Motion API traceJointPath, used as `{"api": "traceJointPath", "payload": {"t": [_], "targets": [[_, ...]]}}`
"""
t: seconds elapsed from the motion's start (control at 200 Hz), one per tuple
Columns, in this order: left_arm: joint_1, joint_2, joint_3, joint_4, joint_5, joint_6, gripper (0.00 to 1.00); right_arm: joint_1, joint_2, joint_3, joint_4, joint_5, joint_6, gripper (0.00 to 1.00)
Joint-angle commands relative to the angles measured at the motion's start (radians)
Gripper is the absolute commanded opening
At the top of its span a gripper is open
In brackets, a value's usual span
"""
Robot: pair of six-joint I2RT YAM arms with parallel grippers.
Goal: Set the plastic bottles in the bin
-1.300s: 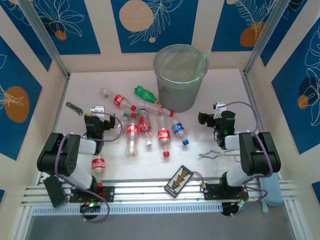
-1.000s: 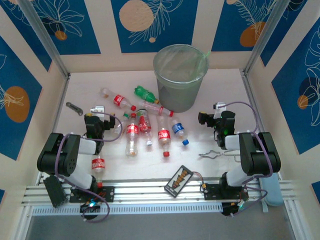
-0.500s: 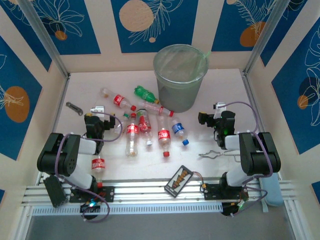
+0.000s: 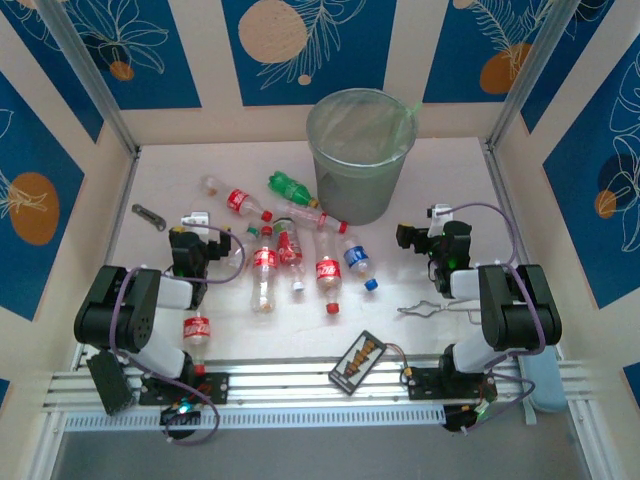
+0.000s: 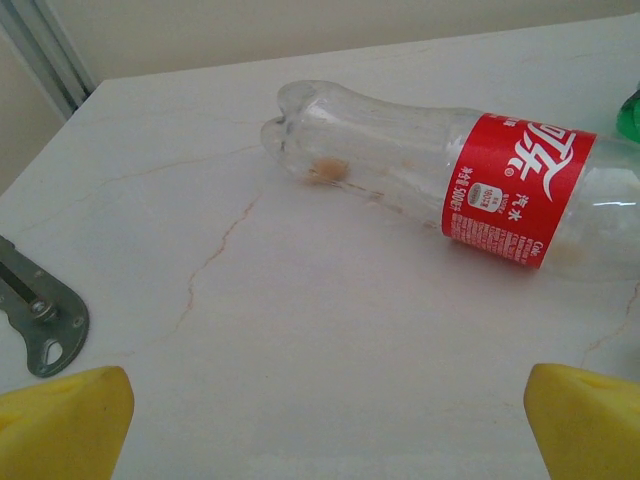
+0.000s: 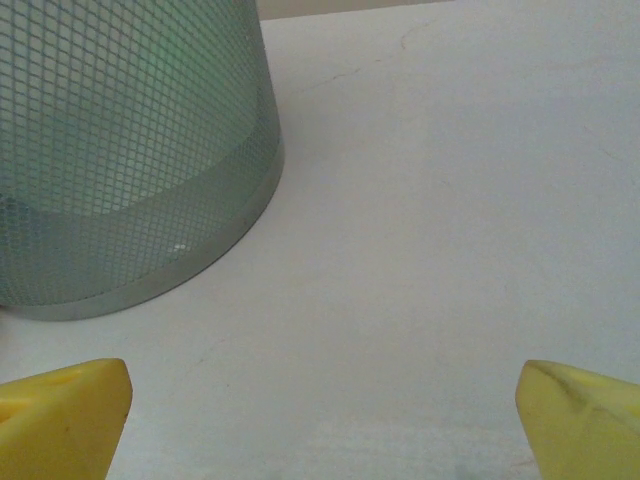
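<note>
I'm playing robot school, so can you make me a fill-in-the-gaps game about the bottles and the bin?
The bottle in front of the left tool has a ____ label. The right tool faces the ____. Both tools are ____.
Missing words: red; bin; open.

Left wrist view: red bottle (image 5: 450,190) cropped at right edge, cap unseen; green sliver (image 5: 631,110) beside it unidentifiable; metal piece (image 5: 35,318) cut by left edge. Right wrist view: bin (image 6: 120,150) cropped top and left. Overhead: near bottle (image 4: 196,330) partly under left arm (image 4: 130,315).
</note>
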Motion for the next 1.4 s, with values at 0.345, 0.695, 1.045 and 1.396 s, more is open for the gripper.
{"api": "traceJointPath", "payload": {"t": [0.345,0.695,1.045,1.396], "targets": [[-0.004,-0.368,0.582,-1.395,-0.129,-0.241,1.0,0.035,-0.159,0.571,-1.142,0.243,0.314,0.99],[-0.018,-0.446,0.689,-2.043,0.125,-0.413,0.98,0.071,-0.126,0.733,-1.397,0.146,0.366,0.99],[-0.019,-0.385,0.498,-2.107,0.284,-0.49,0.99,0.077,-0.107,0.797,-1.353,0.08,0.385,0.99],[-0.019,-0.363,0.449,-2.108,0.266,-0.579,1.0,0.076,-0.107,0.779,-1.315,0.071,0.405,0.99]]}}
